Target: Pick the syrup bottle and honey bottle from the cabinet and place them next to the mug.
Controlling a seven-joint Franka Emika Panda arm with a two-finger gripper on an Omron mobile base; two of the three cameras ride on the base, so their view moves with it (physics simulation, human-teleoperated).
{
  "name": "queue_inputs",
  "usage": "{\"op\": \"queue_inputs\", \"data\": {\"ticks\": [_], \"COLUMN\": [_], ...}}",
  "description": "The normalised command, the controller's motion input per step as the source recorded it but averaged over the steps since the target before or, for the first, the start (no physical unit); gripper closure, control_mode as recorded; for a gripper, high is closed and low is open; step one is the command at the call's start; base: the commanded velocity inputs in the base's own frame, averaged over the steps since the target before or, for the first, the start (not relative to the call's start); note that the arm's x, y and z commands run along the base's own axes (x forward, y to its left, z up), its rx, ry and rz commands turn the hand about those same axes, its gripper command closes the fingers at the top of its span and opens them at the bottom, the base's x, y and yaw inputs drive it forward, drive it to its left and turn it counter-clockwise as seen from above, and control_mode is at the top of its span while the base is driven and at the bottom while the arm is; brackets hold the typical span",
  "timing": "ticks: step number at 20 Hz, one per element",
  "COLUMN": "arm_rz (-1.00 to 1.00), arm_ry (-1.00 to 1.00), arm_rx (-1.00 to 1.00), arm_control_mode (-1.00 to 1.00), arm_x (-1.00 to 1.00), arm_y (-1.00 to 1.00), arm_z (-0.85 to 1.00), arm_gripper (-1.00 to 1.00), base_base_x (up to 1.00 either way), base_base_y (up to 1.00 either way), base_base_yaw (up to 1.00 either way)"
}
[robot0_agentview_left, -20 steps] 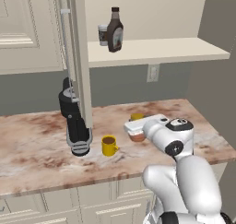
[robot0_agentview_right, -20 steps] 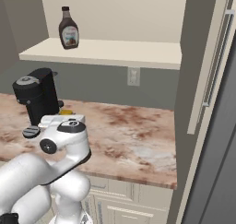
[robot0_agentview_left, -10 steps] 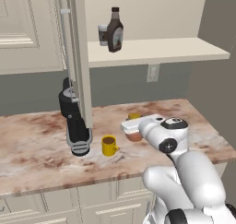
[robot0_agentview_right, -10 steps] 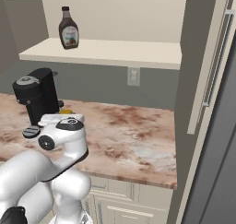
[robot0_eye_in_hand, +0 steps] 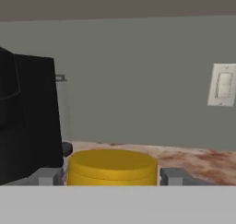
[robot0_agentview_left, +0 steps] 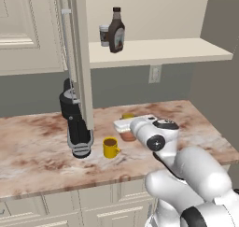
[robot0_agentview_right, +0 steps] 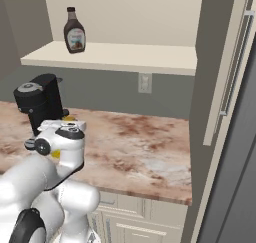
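The honey bottle [robot0_agentview_left: 128,137], orange-brown with a yellow cap [robot0_eye_in_hand: 112,167], is low over the counter just right of the yellow mug [robot0_agentview_left: 110,147]. My gripper [robot0_agentview_left: 126,123] reaches level toward the back wall and is shut on it, its fingertips [robot0_eye_in_hand: 47,176] flanking the cap in the hand view. Whether the bottle's base rests on the counter is hidden. The dark syrup bottle [robot0_agentview_left: 116,32] [robot0_agentview_right: 75,33] stands upright on the cabinet's pale shelf [robot0_agentview_left: 163,51] [robot0_agentview_right: 125,57], far above the gripper. The cabinet door [robot0_agentview_left: 79,58] [robot0_agentview_right: 220,67] hangs open.
A black coffee machine [robot0_agentview_left: 74,123] [robot0_agentview_right: 40,99] [robot0_eye_in_hand: 27,117] stands just left of the mug. A white-lidded paper cup [robot0_agentview_left: 104,35] sits beside the syrup bottle. A wall outlet [robot0_agentview_left: 154,74] [robot0_eye_in_hand: 223,85] is behind. Marble counter [robot0_agentview_left: 196,123] stretches to the right.
The hand has shifted a little to the left with the honey bottle, closer to the mug. The syrup bottle and mug have not moved.
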Motion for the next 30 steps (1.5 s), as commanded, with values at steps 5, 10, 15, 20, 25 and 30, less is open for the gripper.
{"op": "queue_inputs", "data": {"ticks": [5, 10, 15, 20, 25, 30], "arm_rz": [0.08, 0.08, 0.03, 0.02, 0.05, 0.09], "arm_ry": [-0.33, -0.45, -0.19, -0.11, 0.0, 0.01], "arm_rx": [0.19, 0.13, 0.01, -0.07, -0.11, -0.05], "arm_control_mode": [-1.0, -1.0, -1.0, -1.0, -1.0, -1.0], "arm_x": [0.02, 0.0, 0.03, 0.05, 0.32, 0.53], "arm_y": [-0.04, -0.47, -0.54, -0.51, -0.67, -0.8], "arm_z": [-1.0, -1.0, -0.68, -0.99, -1.0, -1.0], "arm_gripper": [1.0, 1.0, 1.0, 1.0, 1.0, 1.0], "base_base_x": [0.0, 0.0, 0.0, 0.0, 0.0, 0.0], "base_base_y": [0.0, 0.0, 0.0, 0.0, 0.0, 0.0], "base_base_yaw": [0.0, 0.0, 0.0, 0.0, 0.0, 0.0]}}
